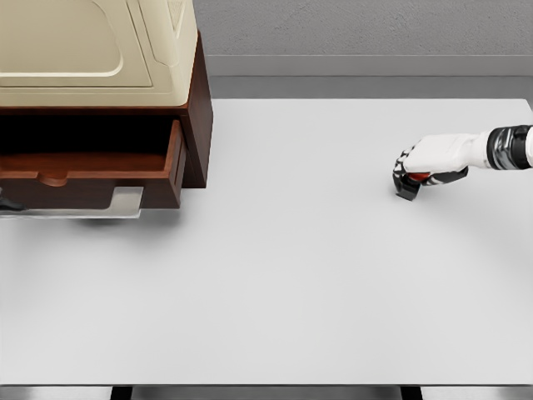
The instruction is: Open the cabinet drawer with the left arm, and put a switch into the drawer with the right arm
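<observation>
Right hand (433, 158) fingers (405, 171) curled down around the switch (410, 183), a small dark block with a red part showing under the palm; switch sits on the surface (283, 275) at the right side, well apart from the drawer. Right arm enters from the right edge, wrist dark-banded. Left hand barely visible at the far left edge below the drawer, fingers cannot be told. Drawer (92, 171) is pulled out of the cabinet (198, 117), front panel dark red-brown with a scooped handle notch, interior dark. One cream appliance (92, 42) sits on top of the cabinet. Surface is plain white, wide bare span between drawer and switch; front edge near bottom of view, back edge meets a grey wall (358, 29). Count: one switch, one drawer, one cabinet.
</observation>
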